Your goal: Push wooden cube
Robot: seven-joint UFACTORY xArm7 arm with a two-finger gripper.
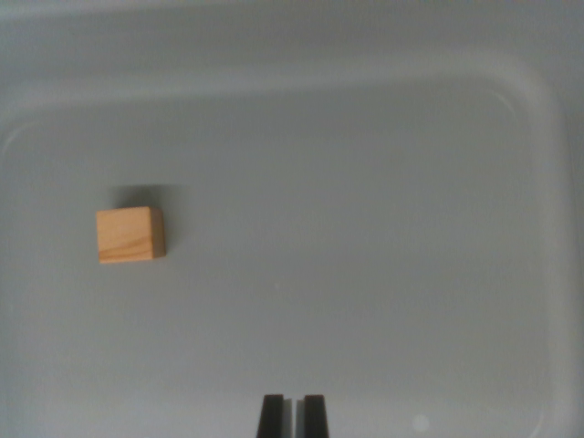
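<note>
Wooden cube (130, 234) sits left of frame centre on grey tray (383, 182).
I see gripper (292, 415) at bottom edge, fingers nearly together, holding nothing, well apart from it.

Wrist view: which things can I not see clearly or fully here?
- Claw: only two dark fingertips show; the bottom edge cuts off the rest.
- Wooden cube: only its top and one side show; whether anything touches its far sides is hidden.
- Tray: rim blurred, corners cut off.
</note>
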